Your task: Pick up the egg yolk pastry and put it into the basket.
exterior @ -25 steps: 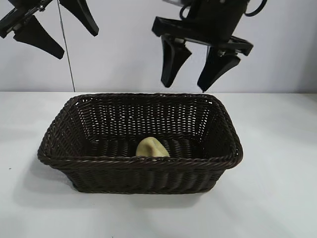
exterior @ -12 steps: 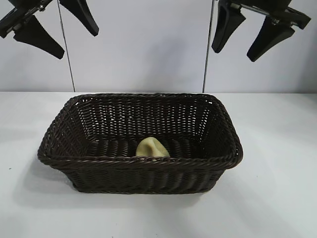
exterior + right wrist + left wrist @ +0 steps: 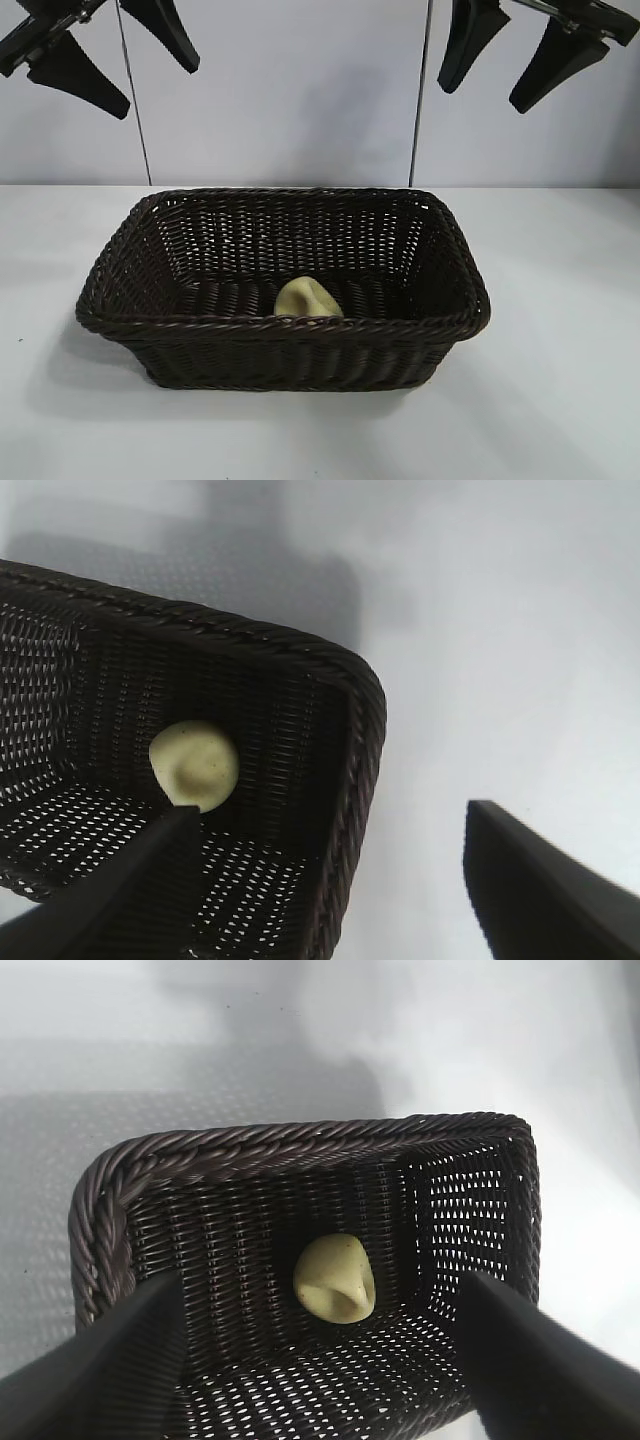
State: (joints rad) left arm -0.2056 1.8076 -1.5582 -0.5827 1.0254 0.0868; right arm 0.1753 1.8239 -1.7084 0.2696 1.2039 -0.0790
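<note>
Lighting is bright, even and diffuse from overhead, with soft grey shadows on the white desk (image 3: pixel 560 400) left of the basket (image 3: pixel 285 345) and beyond it in both wrist views, no glare, and near fingers (image 3: pixel 90 1380) blurred out of focus at close range.

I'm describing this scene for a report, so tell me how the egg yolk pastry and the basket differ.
The egg yolk pastry is small, the basket many times larger. The pastry is pale yellow and smooth; the basket is dark brown woven wicker with a braided rim. The pastry is rounded, the basket rectangular with sloping sides. The pastry lies inside; the basket stands on the white table. Neither is held.
</note>
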